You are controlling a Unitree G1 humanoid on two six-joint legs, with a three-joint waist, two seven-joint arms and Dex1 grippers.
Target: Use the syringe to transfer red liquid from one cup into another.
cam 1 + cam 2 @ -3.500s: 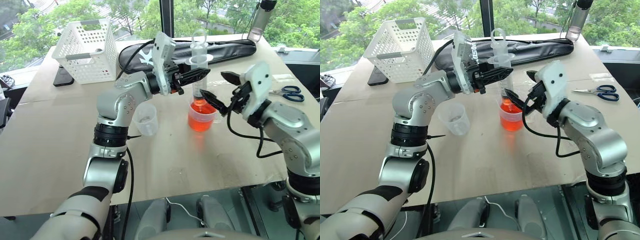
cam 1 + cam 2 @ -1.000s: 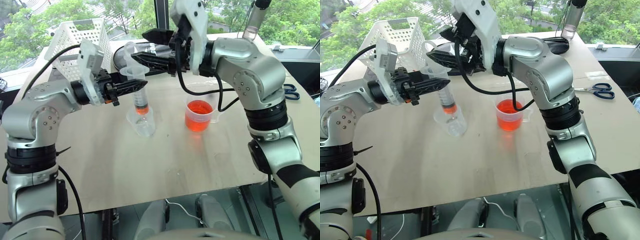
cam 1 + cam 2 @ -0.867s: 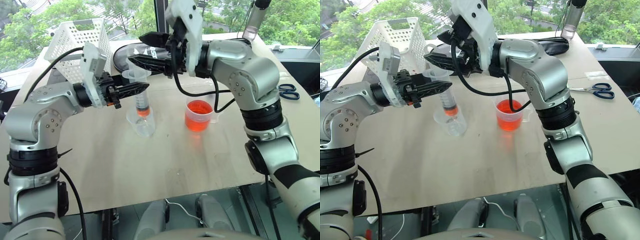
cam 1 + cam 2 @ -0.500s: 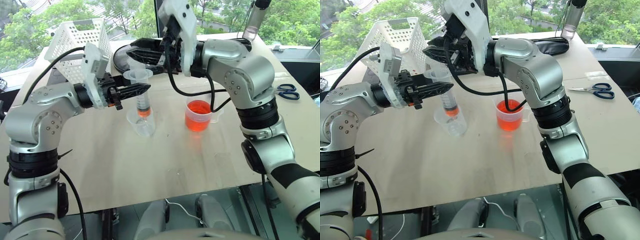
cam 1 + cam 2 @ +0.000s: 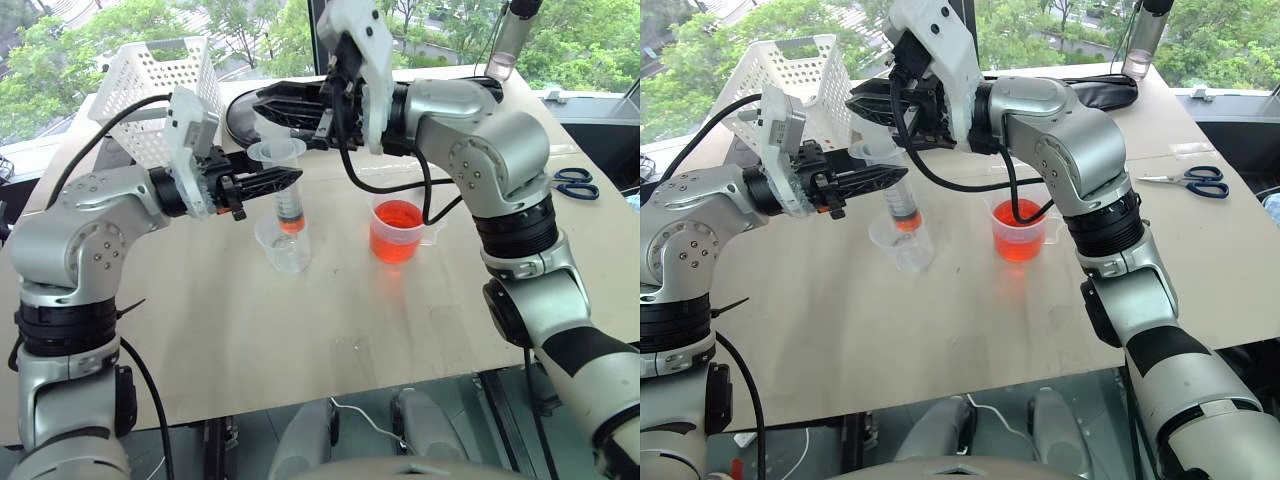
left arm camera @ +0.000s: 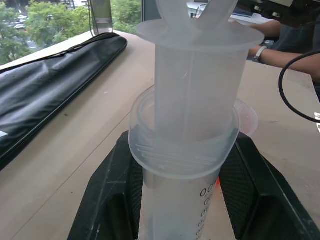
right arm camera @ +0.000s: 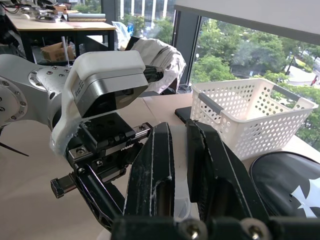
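Syringe [image 5: 283, 190] transfer stood at the discharge step: the barrel hung upright with its tip inside the handleless cup [image 5: 283, 243], and orange-red liquid [image 5: 290, 222] sat low in the barrel. Largest first, the table [image 5: 330, 320] offered broad bare room toward the near edge, while the far side was crowded by a white basket [image 5: 160, 95] and a black bag [image 5: 1110, 92], so any withdrawal would best go toward the near side or straight up. The right arm reached across above the handled cup [image 5: 398, 230], which stood well apart from the handleless cup and still held red liquid. The left gripper [image 5: 268, 181] pointed level and was closed about the barrel just under the finger flange, one black finger [image 6: 107, 200] on each side. The right gripper [image 5: 868, 103] was pinched tight on the plunger's ring top above the flange. By judgement, the next move called for a straight downward press on the plunger while the left gripper kept the barrel steady; a sideways push could tip the light cup, since the tip stood close to its wall.
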